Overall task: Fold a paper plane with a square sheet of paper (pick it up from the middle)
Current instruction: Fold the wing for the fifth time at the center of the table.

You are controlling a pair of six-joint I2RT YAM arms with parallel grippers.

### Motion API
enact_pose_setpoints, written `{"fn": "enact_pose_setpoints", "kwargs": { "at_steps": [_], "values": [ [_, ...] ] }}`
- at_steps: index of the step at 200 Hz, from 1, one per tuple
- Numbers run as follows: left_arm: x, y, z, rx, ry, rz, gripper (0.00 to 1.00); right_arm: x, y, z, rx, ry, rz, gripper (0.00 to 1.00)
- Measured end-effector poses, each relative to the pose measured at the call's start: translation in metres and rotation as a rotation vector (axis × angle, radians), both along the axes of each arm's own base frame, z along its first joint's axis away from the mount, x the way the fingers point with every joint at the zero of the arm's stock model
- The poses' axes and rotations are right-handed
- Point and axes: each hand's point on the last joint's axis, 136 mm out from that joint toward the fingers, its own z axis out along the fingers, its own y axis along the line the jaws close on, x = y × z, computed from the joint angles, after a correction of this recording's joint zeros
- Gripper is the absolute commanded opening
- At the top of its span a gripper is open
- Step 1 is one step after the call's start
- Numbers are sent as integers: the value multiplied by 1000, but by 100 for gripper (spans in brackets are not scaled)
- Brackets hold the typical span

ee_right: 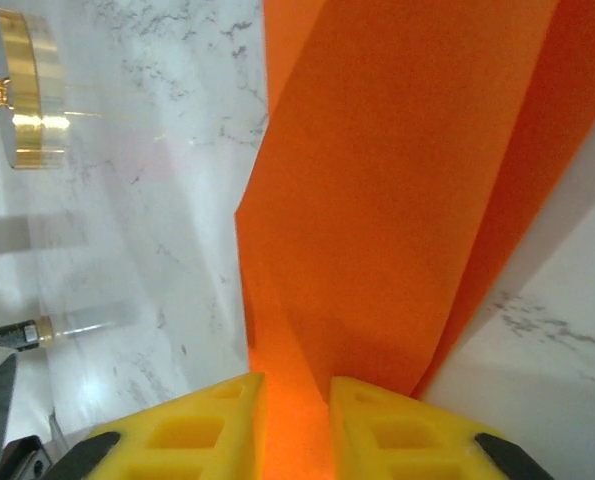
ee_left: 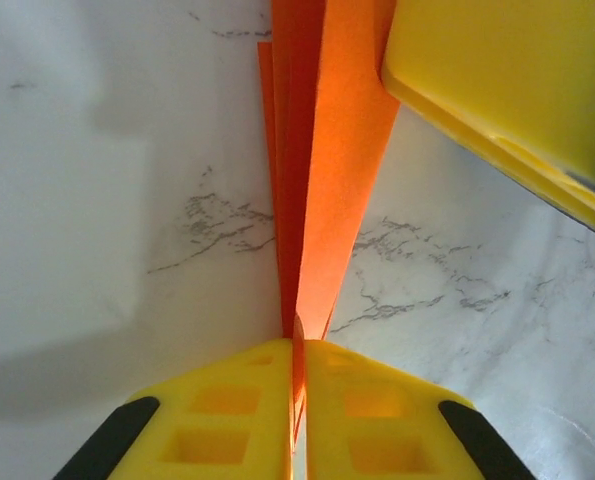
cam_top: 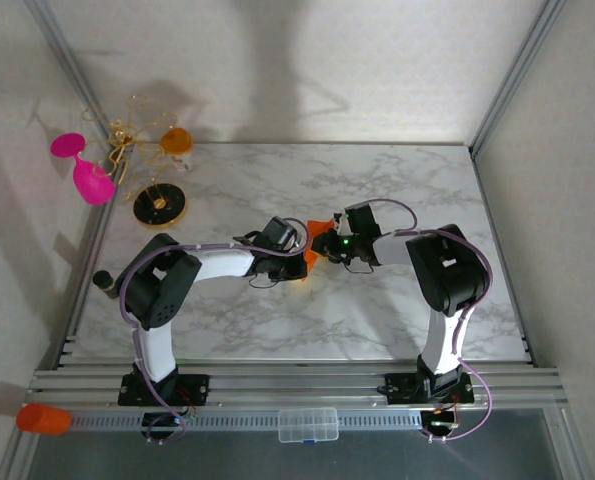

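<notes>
The square sheet of paper (cam_top: pixel 320 228) is bright orange and folded into a narrow creased shape, held above the marble table (cam_top: pixel 377 300) between the two arms. My left gripper (cam_top: pixel 303 254) is shut on its lower edge. In the left wrist view the paper (ee_left: pixel 327 150) stands edge-on, pinched between the yellow fingertips of the left gripper (ee_left: pixel 299 350). A yellow finger of the right gripper (ee_left: pixel 507 90) touches its far end. In the right wrist view the right gripper (ee_right: pixel 295 385) has a clear gap between its fingers, and a broad fold of the paper (ee_right: pixel 407 180) runs through it.
At the back left stand a pink goblet (cam_top: pixel 89 170), a gold wire stand (cam_top: pixel 127 135), an orange-and-white cup (cam_top: pixel 176 140) and a black-and-gold disc (cam_top: pixel 160 205). An orange cylinder (cam_top: pixel 43 418) and a clear box (cam_top: pixel 307 424) lie by the front rail.
</notes>
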Motion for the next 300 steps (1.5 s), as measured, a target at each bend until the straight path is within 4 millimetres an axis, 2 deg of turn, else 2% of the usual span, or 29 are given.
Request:
{"fn": "enact_pose_setpoints", "kwargs": {
  "at_steps": [67, 93, 109, 132, 161, 216, 300],
  "values": [
    [2, 9, 4, 47, -18, 12, 26, 1, -2, -9, -48, 52, -2, 19],
    [9, 9, 30, 18, -76, 34, 24, 1, -3, -9, -54, 58, -3, 19],
    [17, -1, 50, -55, -114, 53, 20, 1, -3, -10, -56, 61, -4, 18],
    [23, -14, 60, -133, -130, 61, 15, 1, -3, -10, -58, 66, -4, 18],
    [19, -25, 47, -156, -91, 59, 13, 1, -3, -10, -61, 71, -4, 17],
    [11, -23, 15, -107, -23, 63, 11, 1, -3, -12, -64, 78, -5, 16],
    [1, -19, -3, -49, 3, 64, 11, 1, -3, -12, -63, 84, -10, 16]
  ]
}}
